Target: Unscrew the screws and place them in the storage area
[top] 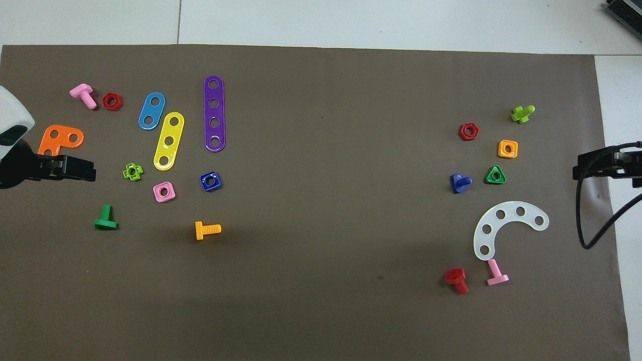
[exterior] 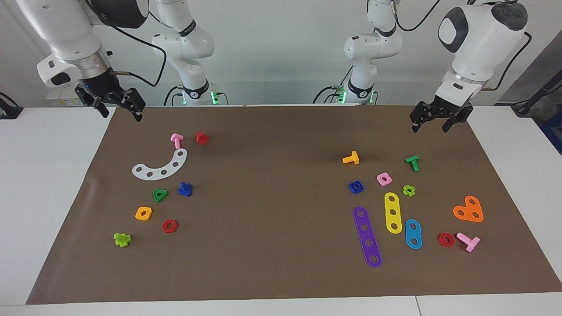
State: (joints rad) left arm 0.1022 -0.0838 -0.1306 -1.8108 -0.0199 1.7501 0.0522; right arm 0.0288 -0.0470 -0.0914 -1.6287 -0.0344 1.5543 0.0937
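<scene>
The blue bolt (exterior: 185,189) with a triangular head lies loose on the brown mat (exterior: 281,245) toward the right arm's end, beside a green triangular nut (exterior: 160,195); it also shows in the overhead view (top: 460,183). My right gripper (exterior: 122,116) is open and empty, raised over the mat's edge at the right arm's end, well away from the bolt; its tip shows in the overhead view (top: 592,164). My left gripper (exterior: 429,129) is open and empty, raised over the mat at the left arm's end, and waits.
Near the blue bolt lie a white curved plate (exterior: 160,168), an orange nut (exterior: 143,213), a red nut (exterior: 169,226), and lime, pink and red bolts. At the left arm's end lie a blue square nut (exterior: 356,187), coloured strips, an orange plate (exterior: 469,210) and more bolts and nuts.
</scene>
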